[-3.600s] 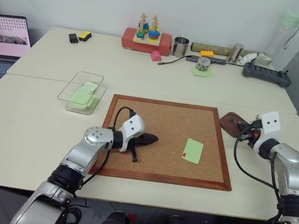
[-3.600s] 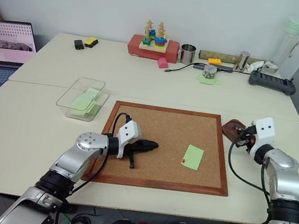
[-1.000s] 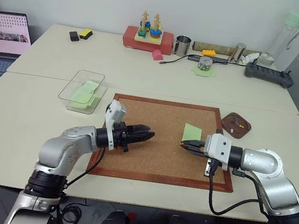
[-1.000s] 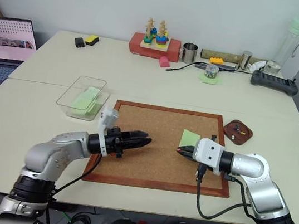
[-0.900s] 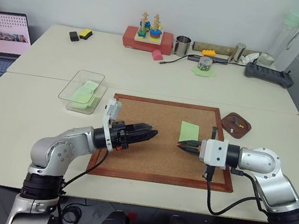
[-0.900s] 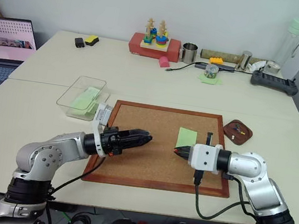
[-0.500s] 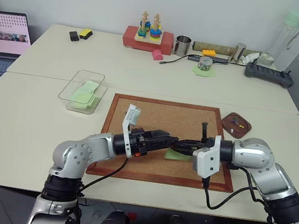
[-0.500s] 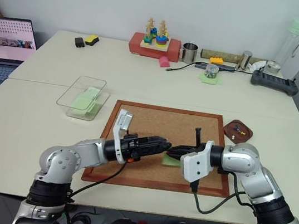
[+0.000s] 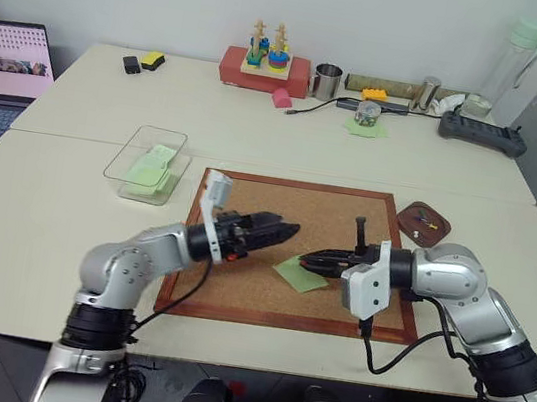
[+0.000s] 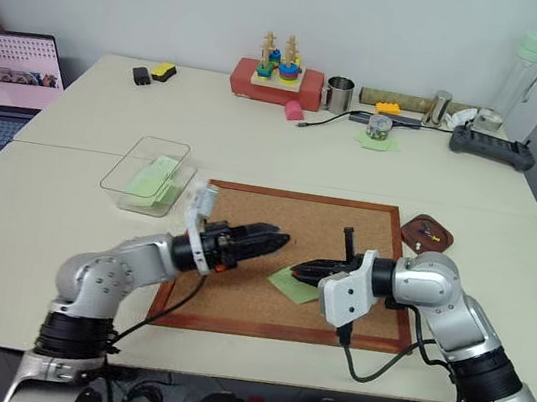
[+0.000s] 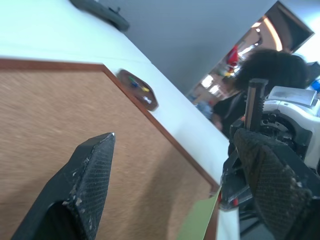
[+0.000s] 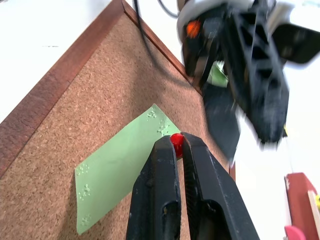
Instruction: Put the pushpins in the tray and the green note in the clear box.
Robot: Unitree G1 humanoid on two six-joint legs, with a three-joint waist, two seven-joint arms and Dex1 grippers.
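Cork board [image 9: 277, 212], pinched green note [image 9: 300, 273]

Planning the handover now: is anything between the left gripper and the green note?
Nothing visible does: bare cork board is all that separates the open left gripper from the green note. The right gripper is shut on the red pushpin at the note's edge.

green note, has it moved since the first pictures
Yes. The green note has shifted left across the cork board, toward the clear tray.
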